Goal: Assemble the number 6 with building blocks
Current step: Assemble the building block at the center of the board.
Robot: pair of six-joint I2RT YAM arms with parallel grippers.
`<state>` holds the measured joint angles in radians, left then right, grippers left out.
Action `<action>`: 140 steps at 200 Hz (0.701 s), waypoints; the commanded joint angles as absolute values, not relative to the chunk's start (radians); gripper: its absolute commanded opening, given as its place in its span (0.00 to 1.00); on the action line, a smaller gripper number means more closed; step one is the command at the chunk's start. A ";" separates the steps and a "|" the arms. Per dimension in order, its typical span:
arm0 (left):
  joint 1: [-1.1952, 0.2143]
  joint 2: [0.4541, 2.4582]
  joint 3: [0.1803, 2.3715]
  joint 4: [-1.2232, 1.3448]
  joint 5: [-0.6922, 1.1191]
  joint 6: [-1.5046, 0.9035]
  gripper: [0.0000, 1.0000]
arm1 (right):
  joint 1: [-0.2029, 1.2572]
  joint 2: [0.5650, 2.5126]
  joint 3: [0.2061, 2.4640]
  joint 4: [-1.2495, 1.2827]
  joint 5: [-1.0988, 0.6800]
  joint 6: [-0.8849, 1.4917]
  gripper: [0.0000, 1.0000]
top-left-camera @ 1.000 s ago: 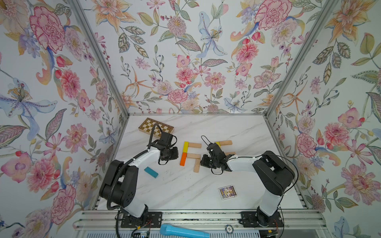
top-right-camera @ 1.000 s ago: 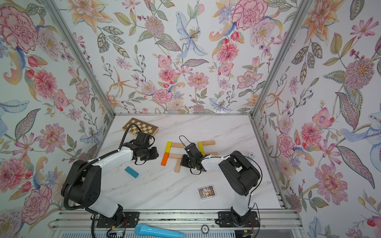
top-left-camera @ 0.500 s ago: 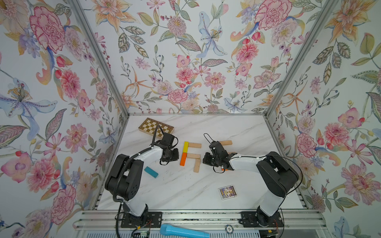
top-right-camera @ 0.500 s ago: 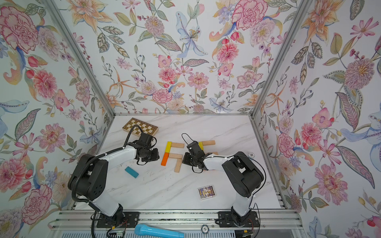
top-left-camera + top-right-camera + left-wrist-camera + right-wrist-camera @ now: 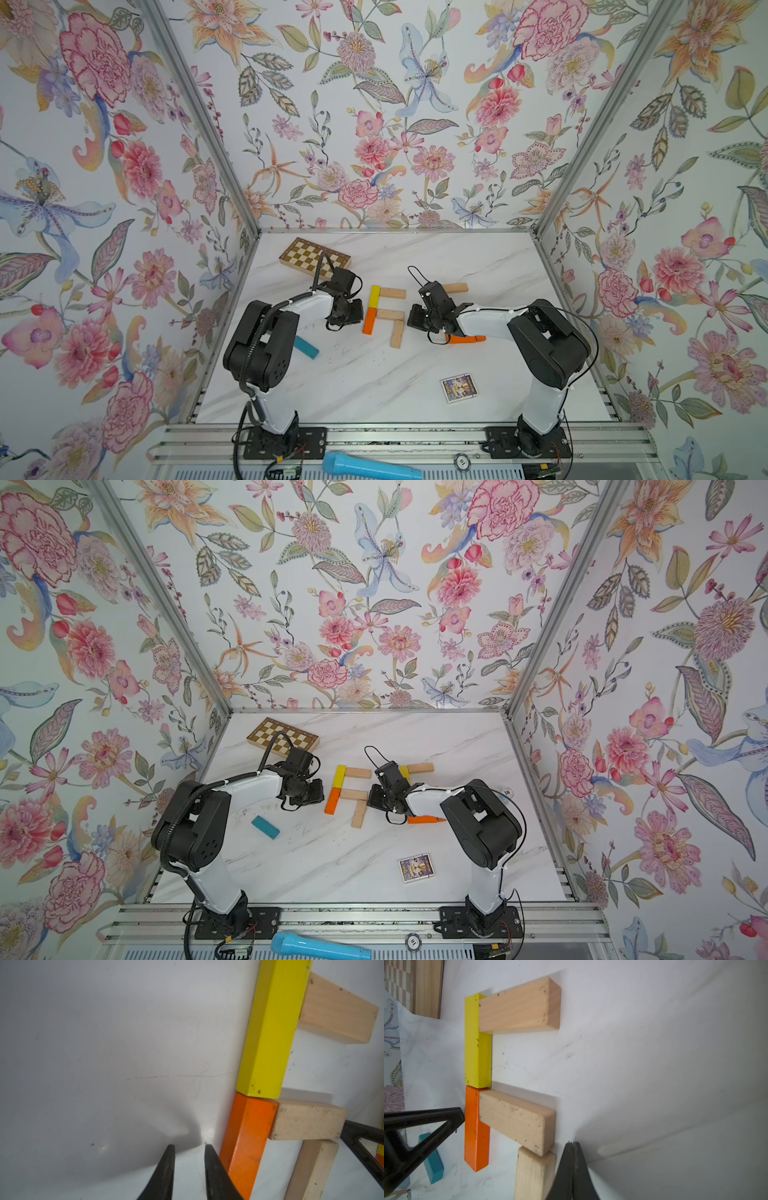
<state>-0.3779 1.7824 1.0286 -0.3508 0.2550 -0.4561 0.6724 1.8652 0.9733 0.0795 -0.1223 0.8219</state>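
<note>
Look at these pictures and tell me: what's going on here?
A robot is laying planks into a 6. A yellow plank and an orange plank form the left stroke; three beige planks make the top bar, middle bar and the loop's right side. The bottom is missing. The left gripper, slightly open and empty, sits beside the orange plank. The right gripper, shut and empty, is by the corner where middle and right beige planks meet. A teal plank lies spare.
</note>
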 commanded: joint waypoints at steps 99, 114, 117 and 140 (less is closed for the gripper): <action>-0.383 1.822 1.057 -0.345 0.249 -0.436 0.28 | 0.678 1.942 1.043 0.047 -0.144 0.799 0.02; -0.383 1.825 1.058 -0.346 0.249 -0.434 0.28 | 0.679 1.942 1.042 0.045 -0.145 0.799 0.02; -0.383 1.825 1.058 -0.346 0.250 -0.434 0.28 | 0.679 1.941 1.043 0.044 -0.145 0.799 0.02; -0.383 1.827 1.058 -0.346 0.249 -0.433 0.28 | 0.680 1.935 1.034 0.045 -0.143 0.802 0.02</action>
